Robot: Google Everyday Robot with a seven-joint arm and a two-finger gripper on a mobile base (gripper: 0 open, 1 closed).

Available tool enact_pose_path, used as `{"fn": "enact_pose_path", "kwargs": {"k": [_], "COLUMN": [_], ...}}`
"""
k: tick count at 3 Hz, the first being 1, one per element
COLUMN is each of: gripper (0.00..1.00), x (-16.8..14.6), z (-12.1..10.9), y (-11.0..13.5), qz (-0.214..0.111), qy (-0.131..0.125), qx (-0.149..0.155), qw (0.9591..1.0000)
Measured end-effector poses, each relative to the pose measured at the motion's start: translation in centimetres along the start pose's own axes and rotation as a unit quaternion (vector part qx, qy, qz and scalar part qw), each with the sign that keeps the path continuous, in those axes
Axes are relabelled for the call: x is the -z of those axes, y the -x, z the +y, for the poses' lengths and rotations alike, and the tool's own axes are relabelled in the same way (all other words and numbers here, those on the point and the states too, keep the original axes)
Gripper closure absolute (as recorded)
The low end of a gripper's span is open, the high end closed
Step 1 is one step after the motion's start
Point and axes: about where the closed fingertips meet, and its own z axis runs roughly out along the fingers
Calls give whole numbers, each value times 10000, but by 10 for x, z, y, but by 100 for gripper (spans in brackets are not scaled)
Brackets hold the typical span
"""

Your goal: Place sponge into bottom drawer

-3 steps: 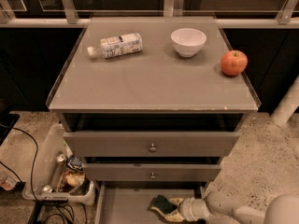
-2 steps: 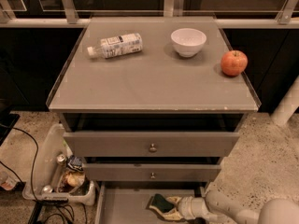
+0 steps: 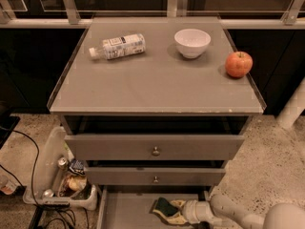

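The bottom drawer (image 3: 125, 213) is pulled open at the lower edge of the camera view, below two knobbed grey drawers. The sponge (image 3: 164, 206), dark green top on yellow foam, is inside the drawer's right half, just above or on its floor. My gripper (image 3: 167, 210) reaches in from the right at the end of a pale arm and is opening around the sponge, one finger above it and one below. The drawer's front part is cut off by the frame edge.
On the cabinet top lie a plastic bottle (image 3: 117, 46), a white bowl (image 3: 192, 42) and a red apple (image 3: 238, 64). A clear bin (image 3: 61, 178) with cans stands on the floor left of the cabinet, with cables beside it. A white post (image 3: 291, 109) stands at the right.
The gripper with the sponge has shifted slightly left, further into the bottom drawer. Nothing else has moved.
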Motion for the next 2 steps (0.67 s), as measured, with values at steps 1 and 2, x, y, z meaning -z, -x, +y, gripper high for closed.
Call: {"fn": "enact_pose_path", "kwargs": {"k": [1,2], "gripper": [59,35], "x": [0,0], "z": [0,0], "y": [0,0], "qz": [0,0], "qy": [0,1], "qx": [0,0], "qw": [10000,10000]}}
